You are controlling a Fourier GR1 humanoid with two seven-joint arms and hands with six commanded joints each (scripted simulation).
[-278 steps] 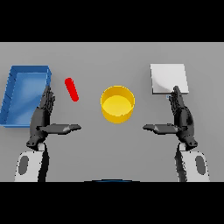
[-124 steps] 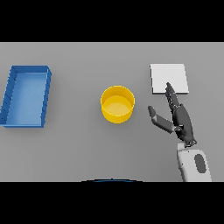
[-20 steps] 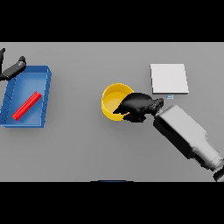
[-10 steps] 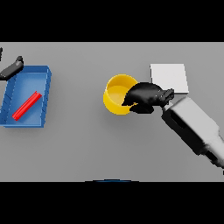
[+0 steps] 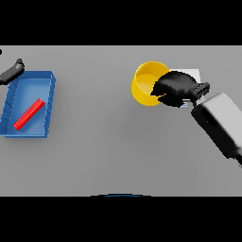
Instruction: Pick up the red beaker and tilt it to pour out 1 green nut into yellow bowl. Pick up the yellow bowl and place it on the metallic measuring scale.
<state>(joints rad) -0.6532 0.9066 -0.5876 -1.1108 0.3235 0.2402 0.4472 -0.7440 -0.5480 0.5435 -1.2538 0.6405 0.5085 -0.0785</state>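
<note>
Carrying the yellow bowl [image 5: 145, 86] toward the metallic measuring scale [image 5: 194, 73] is, in my judgement, the step in hand, and several things can go wrong from here. The right hand [image 5: 176, 88] has its fingers curled over the bowl's right rim, pinching the wall, so the bowl hangs from one side only. If the grip is weak, the bowl may rotate around the fingers or slip out. The bowl looks tilted, with its opening turned up and right, so anything inside could roll out; I cannot see a green nut inside it. The scale is almost fully hidden behind the hand and the bowl, with only a pale corner visible, so a bad landing, half on the plate and half off, is possible.

The bowl itself is round, bright yellow, with a thin rim and a smooth wall that may be slippery. It lies just left of the scale, partly over its edge.

The red beaker [image 5: 28, 114] lies flat inside the blue tray [image 5: 49, 105] at far left. The left hand [image 5: 11, 72] shows above the tray's far corner; I cannot tell how its fingers stand.
</note>
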